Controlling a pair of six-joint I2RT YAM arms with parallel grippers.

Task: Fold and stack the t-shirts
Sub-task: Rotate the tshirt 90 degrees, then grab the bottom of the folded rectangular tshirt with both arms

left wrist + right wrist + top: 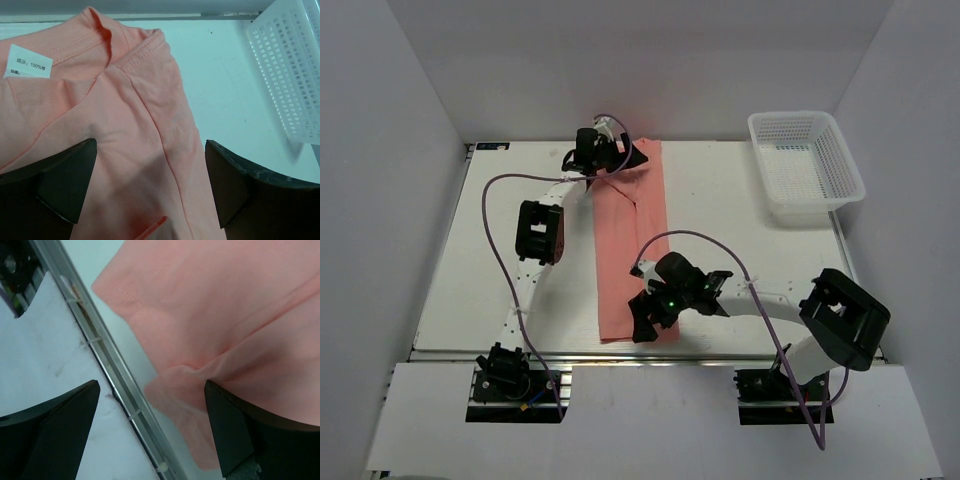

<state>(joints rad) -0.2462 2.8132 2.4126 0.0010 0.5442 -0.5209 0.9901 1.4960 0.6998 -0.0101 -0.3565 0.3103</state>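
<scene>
At the far left of centre, your left gripper point(603, 150) hangs over the far end of the t-shirt point(632, 240), right by the back edge of the table point(740, 260). From its wrist camera you see the left gripper point(150, 167) with its fingers spread as wide as they go and nothing held between them. One finger sits over the pink cloth and the other over bare table just past the shirt's right edge. Whether either tip touches the cloth, you cannot tell. Ahead of the fingers lie the collar point(100, 30) and the small white tag point(29, 61).

The t-shirt point(150, 125) itself is a long narrow strip, folded lengthwise, running down the middle of the table from the back edge to the near edge.

Further right and nearer to you, your right gripper point(655, 318) stands at the strip's near end. Its wrist view shows the right gripper point(150, 410) gaping wide too, holding nothing. One finger is over the white ledge beyond the metal rail point(100, 355), the other over the t-shirt point(225, 315). A rumpled corner of the hem lies between them, beside the rail.

At the far right corner of the table stands the white mesh basket point(807, 207), well apart from the shirt.
</scene>
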